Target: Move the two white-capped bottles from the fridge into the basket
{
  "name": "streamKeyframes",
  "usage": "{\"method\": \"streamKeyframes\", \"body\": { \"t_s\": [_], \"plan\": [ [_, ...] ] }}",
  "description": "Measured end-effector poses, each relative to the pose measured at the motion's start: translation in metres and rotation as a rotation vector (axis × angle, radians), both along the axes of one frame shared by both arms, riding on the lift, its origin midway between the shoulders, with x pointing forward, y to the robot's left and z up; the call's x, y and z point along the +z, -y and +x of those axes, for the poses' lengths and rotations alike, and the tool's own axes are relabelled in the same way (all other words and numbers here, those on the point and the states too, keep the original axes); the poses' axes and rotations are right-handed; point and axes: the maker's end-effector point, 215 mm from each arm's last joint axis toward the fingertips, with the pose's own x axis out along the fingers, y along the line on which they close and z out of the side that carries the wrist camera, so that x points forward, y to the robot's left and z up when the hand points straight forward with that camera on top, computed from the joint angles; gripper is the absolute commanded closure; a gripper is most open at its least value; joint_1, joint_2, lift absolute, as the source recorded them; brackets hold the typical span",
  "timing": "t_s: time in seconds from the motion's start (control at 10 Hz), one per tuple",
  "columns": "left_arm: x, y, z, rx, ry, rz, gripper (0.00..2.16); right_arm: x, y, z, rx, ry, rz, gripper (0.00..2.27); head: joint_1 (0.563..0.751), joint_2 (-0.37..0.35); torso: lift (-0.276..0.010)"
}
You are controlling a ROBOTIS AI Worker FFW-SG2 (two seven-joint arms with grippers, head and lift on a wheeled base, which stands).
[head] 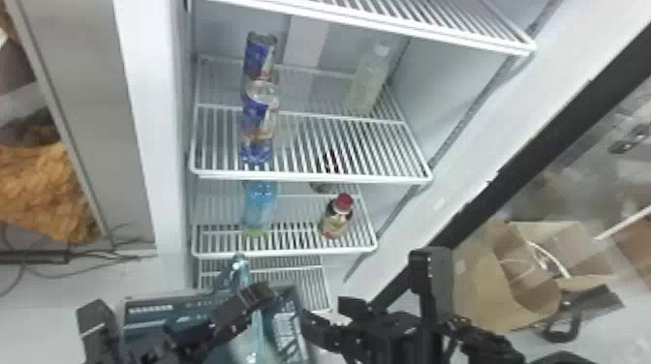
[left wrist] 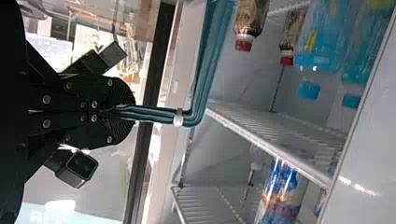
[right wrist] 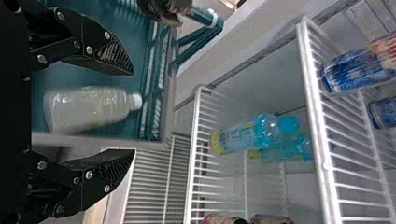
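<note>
Left tool: the left tool (left wrist: pixel 123 112) is closed on the handle (left wrist: pixel 198 100) of the basket (right wrist: pixel 154 60). If that pinch slips or twists, the basket could tip and spill.
Right tool: the right tool (right wrist: pixel 134 112) has its two fingers wide apart and holds nothing. It is by the basket, so a careless swing could knock the side and shake it.
Bottle in the basket: one bottle with a white cap (right wrist: pixel 91 107) lies on its side in there. It could roll if the basket leans, or get hit if the next bottle is dropped from too high.
Bottle in the fridge: the other white-capped bottle (head: pixel 369 80) stands at the back of the middle shelf (head: pixel 310 176), near the side wall. It is pale and see-through, so the tool might close in the wrong spot and push it over.
Top shelf: the top shelf (head: pixel 378 29) hangs over that spot. Going in too high could bump the arm or the bottle on its edge.
Cans: the blue cans (head: pixel 260 116) stand on the other side of the middle shelf. A wide sweep could knock them down.
Job: about half done, I think, with one bottle left to get.
</note>
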Motion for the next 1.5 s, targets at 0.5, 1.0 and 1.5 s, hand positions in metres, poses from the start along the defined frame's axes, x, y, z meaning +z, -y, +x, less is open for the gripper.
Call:
{"method": "streamKeyframes", "body": {
  "t_s": [0.5, 1.0, 1.5],
  "plan": [
    [0.000, -0.001, 0.000, 0.002, 0.000, 0.001, 1.17, 0.055, 0.037, 0.068, -0.078, 0.287, -0.071, 0.50, 0.695, -0.350, 0.000],
    [0.000, -0.001, 0.000, 0.002, -0.001, -0.001, 1.17, 0.125, 0.072, 0.133, -0.168, 0.603, -0.119, 0.33, 0.695, -0.350, 0.000],
    [0.000, 0.000, -0.001, -0.004, 0.000, -0.001, 1.17, 0.158, 0.086, 0.174, -0.227, 0.816, -0.103, 0.14, 0.695, -0.350, 0.000]
  ]
}}
